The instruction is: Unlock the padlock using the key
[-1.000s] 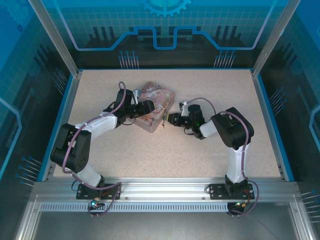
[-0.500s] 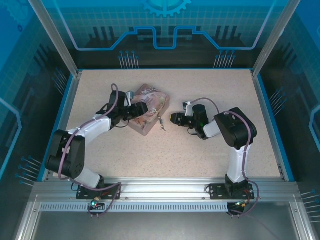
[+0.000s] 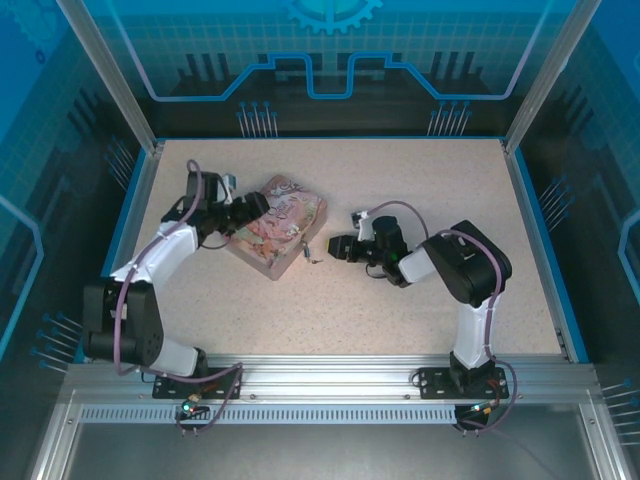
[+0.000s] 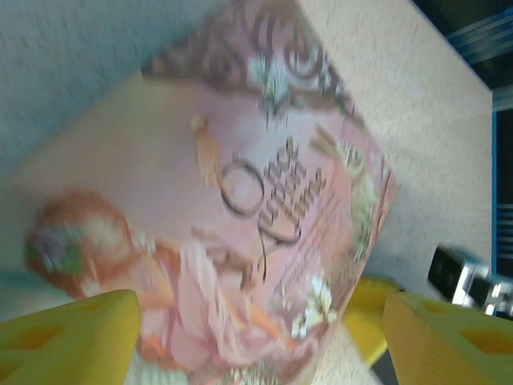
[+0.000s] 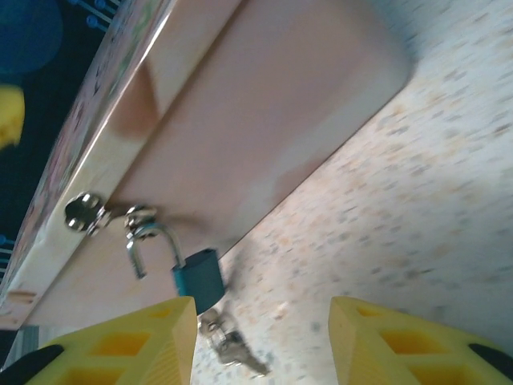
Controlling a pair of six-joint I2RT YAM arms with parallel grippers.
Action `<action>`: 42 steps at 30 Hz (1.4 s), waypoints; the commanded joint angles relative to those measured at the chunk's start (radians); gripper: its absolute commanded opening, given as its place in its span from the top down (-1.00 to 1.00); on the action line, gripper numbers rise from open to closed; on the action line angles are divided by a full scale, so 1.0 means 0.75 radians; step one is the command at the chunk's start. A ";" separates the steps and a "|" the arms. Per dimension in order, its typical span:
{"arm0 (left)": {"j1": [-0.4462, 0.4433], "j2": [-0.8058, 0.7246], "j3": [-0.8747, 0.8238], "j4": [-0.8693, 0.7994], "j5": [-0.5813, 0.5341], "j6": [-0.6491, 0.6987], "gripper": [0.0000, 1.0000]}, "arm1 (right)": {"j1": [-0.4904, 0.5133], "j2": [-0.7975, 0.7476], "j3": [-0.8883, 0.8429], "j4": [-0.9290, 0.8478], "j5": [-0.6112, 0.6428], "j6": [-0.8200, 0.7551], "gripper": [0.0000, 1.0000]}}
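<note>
The left tool (image 3: 252,208) stands open at the far-left edge of the pink tin (image 3: 283,222), with its fingers spread wide and clamping nothing. The right tool (image 5: 263,325) is open and empty, just right of the tin's near-right side. There the padlock (image 5: 199,277) hangs by its shackle from the tin's hasp (image 5: 88,212), one shackle leg free of the blue body, with the key (image 5: 234,346) at the body's lower end on the counter (image 5: 417,176).

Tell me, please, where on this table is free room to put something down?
Free: the far strip behind the tin, the right side between the right arm and the blue rim, and the near middle between it and the left arm. Crowded: the gap between tin and right gripper, where padlock and key sit.
</note>
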 commanded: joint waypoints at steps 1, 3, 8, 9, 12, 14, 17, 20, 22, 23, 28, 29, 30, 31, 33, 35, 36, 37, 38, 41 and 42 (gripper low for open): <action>0.056 0.112 0.122 -0.017 0.105 0.043 -0.60 | 0.056 -0.022 0.001 -0.022 0.045 0.008 0.05; 0.065 0.175 0.176 -0.007 0.111 0.058 -0.59 | 0.083 -0.007 0.011 -0.022 0.051 0.023 0.05; 0.065 0.322 0.278 -0.016 0.118 0.093 -0.59 | 0.133 0.033 0.030 -0.025 0.082 0.042 0.04; 0.065 0.337 0.283 -0.009 0.120 0.095 -0.58 | 0.141 0.039 0.033 -0.020 0.083 0.046 0.04; 0.066 0.381 0.295 -0.003 0.118 0.111 -0.58 | 0.168 0.055 0.048 -0.029 0.098 0.060 0.04; 0.066 0.403 0.298 -0.001 0.114 0.119 -0.58 | 0.179 0.061 0.062 -0.056 0.104 0.059 0.05; 0.066 0.422 0.296 0.006 0.118 0.125 -0.57 | 0.187 0.064 0.085 -0.094 0.116 0.064 0.05; 0.066 0.435 0.291 0.010 0.119 0.128 -0.56 | 0.201 0.078 0.113 -0.146 0.140 0.075 0.07; 0.066 0.437 0.288 0.011 0.118 0.132 -0.56 | 0.203 0.093 0.122 -0.146 0.152 0.090 0.08; 0.065 0.438 0.284 0.015 0.119 0.132 -0.56 | 0.202 0.102 0.126 -0.144 0.156 0.098 0.08; 0.067 0.439 0.281 0.020 0.125 0.129 -0.55 | 0.204 0.136 0.154 -0.164 0.155 0.111 0.11; 0.065 0.438 0.281 0.023 0.127 0.128 -0.55 | 0.204 0.135 0.155 -0.169 0.163 0.110 0.13; 0.066 0.440 0.282 0.024 0.131 0.126 -0.55 | 0.202 0.138 0.156 -0.173 0.164 0.111 0.13; 0.065 0.438 0.281 0.021 0.130 0.128 -0.55 | 0.202 0.143 0.164 -0.181 0.160 0.110 0.15; 0.066 0.437 0.285 0.020 0.131 0.128 -0.55 | 0.202 0.148 0.173 -0.194 0.155 0.109 0.16; 0.066 0.437 0.289 0.016 0.131 0.130 -0.55 | 0.196 0.142 0.166 -0.207 0.169 0.112 0.18; 0.067 0.437 0.290 0.015 0.131 0.129 -0.55 | 0.193 0.141 0.162 -0.208 0.171 0.117 0.20; 0.066 0.435 0.288 0.015 0.131 0.130 -0.55 | 0.187 0.141 0.164 -0.221 0.165 0.120 0.22; 0.067 0.435 0.288 0.017 0.131 0.129 -0.55 | 0.187 0.143 0.164 -0.229 0.164 0.120 0.24; 0.067 0.434 0.284 0.017 0.129 0.131 -0.55 | 0.187 0.153 0.166 -0.233 0.159 0.128 0.28; 0.067 0.434 0.284 0.017 0.128 0.132 -0.55 | 0.187 0.159 0.165 -0.233 0.157 0.128 0.32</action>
